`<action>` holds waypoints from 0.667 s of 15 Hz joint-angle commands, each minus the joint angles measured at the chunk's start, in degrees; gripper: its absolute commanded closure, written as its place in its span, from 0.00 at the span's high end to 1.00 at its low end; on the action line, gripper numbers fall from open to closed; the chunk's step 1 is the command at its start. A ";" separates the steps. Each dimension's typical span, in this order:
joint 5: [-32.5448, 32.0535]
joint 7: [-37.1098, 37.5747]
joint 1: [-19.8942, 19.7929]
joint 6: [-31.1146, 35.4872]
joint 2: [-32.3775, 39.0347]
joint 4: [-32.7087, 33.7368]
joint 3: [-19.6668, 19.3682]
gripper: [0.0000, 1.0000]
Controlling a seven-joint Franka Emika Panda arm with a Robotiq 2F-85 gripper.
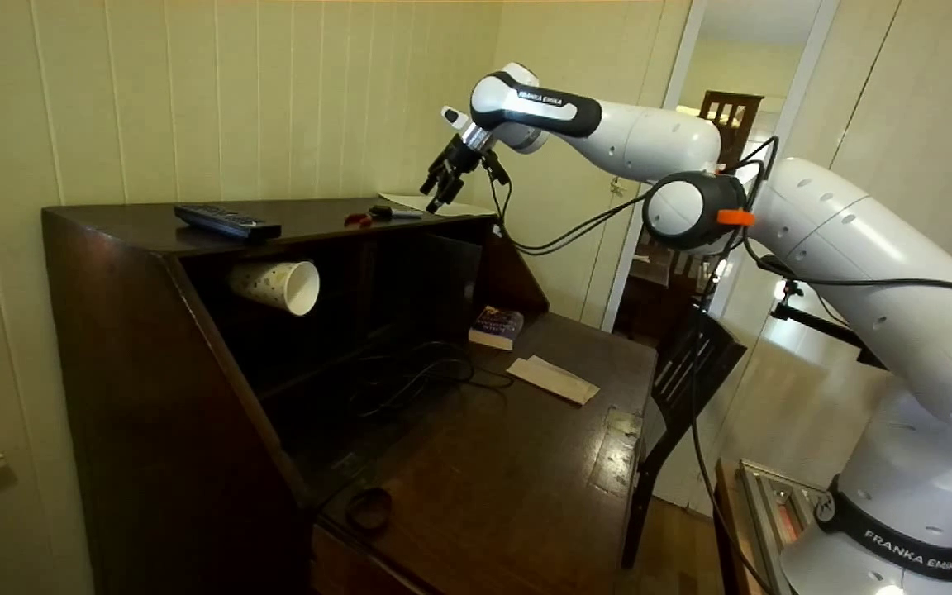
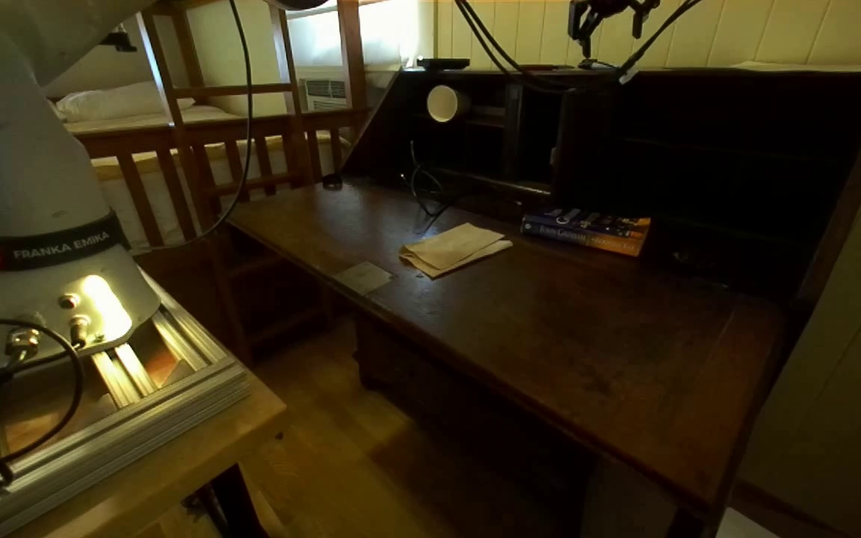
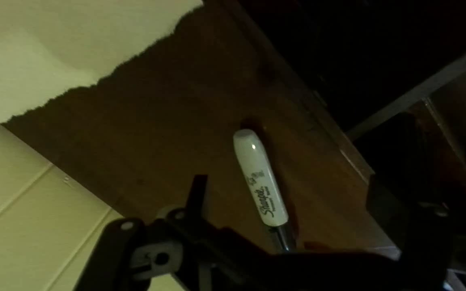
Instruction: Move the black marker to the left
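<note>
The black marker [image 3: 260, 178], a Sharpie with a white body and a dark cap, lies on the top of the dark wooden desk. In the wrist view its cap end runs behind the gripper's dark body. My gripper [image 3: 286, 182] stands open above it, one finger on each side and a gap between them and the marker. An exterior view shows the gripper [image 1: 431, 198] tilted down just above the top, close to the marker [image 1: 397, 212]. The gripper [image 2: 611, 43] is partly cut off at the upper edge of an exterior view.
A dark remote [image 1: 226, 221] and a small red thing [image 1: 358, 220] lie on the desk top, with a pale sheet [image 1: 468, 210] near its end. Below are a paper cup [image 1: 273, 285] on its side, loose cables, a book [image 1: 496, 328] and a folded paper [image 1: 553, 380].
</note>
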 commanded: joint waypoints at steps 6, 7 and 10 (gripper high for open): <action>-1.08 0.45 3.37 6.63 0.34 0.67 -0.63 1.00; -1.79 -0.17 3.52 9.92 0.54 0.70 -1.08 1.00; -3.81 -0.55 3.67 13.96 0.84 0.85 -2.79 1.00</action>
